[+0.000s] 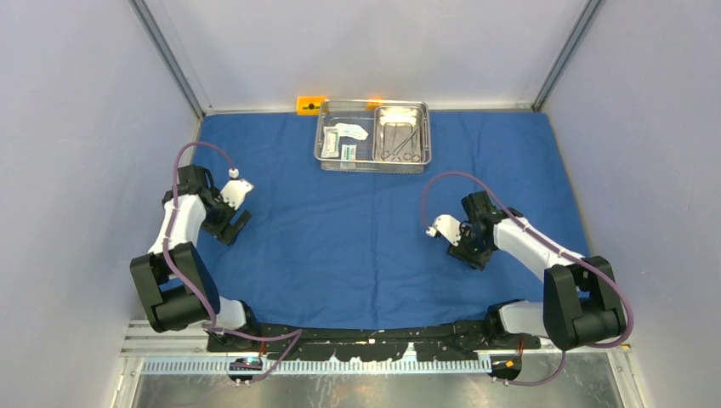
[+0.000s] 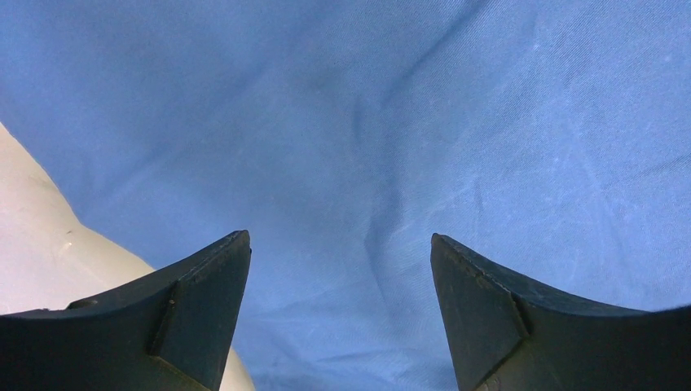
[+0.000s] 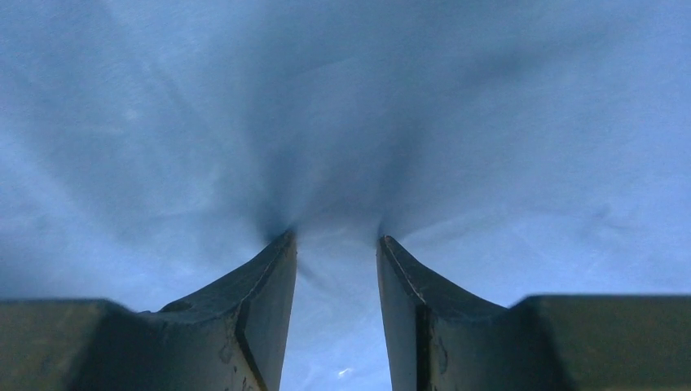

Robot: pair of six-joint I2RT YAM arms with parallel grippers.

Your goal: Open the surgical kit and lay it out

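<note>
The steel mesh basket lay far ahead, nearer the right end effector, which was partly open over the blue cloth wrap; the left end effector hung released.

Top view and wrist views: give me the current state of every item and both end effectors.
Blue cloth wrap: spread flat.
Mesh basket: upright, far edge.
Solid tray: inside basket, holding instruments.
Packets: in basket.
Left end effector: open, empty.
Right end effector: partly open, empty.

Matt woven blue cloth wrap
</note>
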